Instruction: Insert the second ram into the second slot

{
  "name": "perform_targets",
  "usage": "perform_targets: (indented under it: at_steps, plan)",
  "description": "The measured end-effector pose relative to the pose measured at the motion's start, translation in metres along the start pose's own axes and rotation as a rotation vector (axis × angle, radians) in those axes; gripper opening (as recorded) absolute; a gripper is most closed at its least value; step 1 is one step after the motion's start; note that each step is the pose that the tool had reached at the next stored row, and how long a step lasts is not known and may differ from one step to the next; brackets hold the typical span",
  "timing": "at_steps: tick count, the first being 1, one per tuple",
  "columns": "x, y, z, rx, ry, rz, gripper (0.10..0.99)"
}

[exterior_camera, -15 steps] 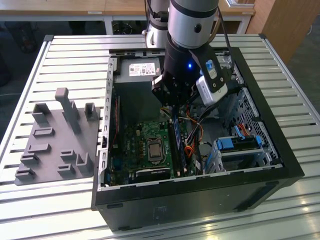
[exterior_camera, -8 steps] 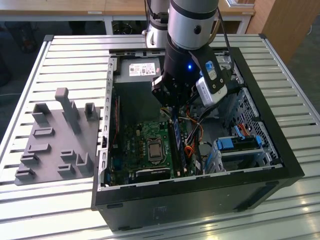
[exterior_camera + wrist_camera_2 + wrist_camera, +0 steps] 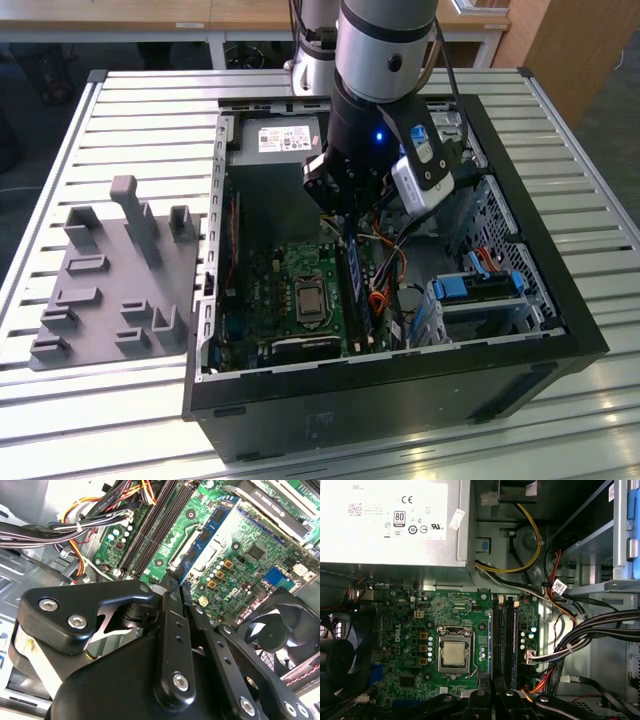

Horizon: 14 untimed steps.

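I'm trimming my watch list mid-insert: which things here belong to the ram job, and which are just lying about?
In the job:
claw, shut on the second ram
memory slots

Lying about:
power supply
processor
fan
bundled cables
grey fixture tray
blue drive-bay latch

1. The robot's single arm (image 3: pixel 385 45) stands almost vertical in the exterior view, its grey column dropping in from the top edge.
2. Below it, the black wrist (image 3: pixel 360 130) carries a small lit blue dot, and a grey-and-blue camera housing (image 3: pixel 420 175) is clamped on at the exterior view's right.
3. The gripper (image 3: pixel 345 215) points straight down. In both wrist views its black fingers (image 3: pixel 170 630) lie drawn close together, tips at one end of the second ram (image 3: pixel 205 534).
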<state>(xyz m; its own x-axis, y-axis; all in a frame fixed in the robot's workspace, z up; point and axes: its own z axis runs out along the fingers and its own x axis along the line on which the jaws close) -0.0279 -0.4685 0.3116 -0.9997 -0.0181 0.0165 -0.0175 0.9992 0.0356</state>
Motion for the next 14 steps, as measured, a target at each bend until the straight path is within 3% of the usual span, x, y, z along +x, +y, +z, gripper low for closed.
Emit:
perform_targets:
  at_steps: [14]
  plan:
    - [0.0005,-0.0037,0.0054,0.000,0.0000,0.001,0.137]
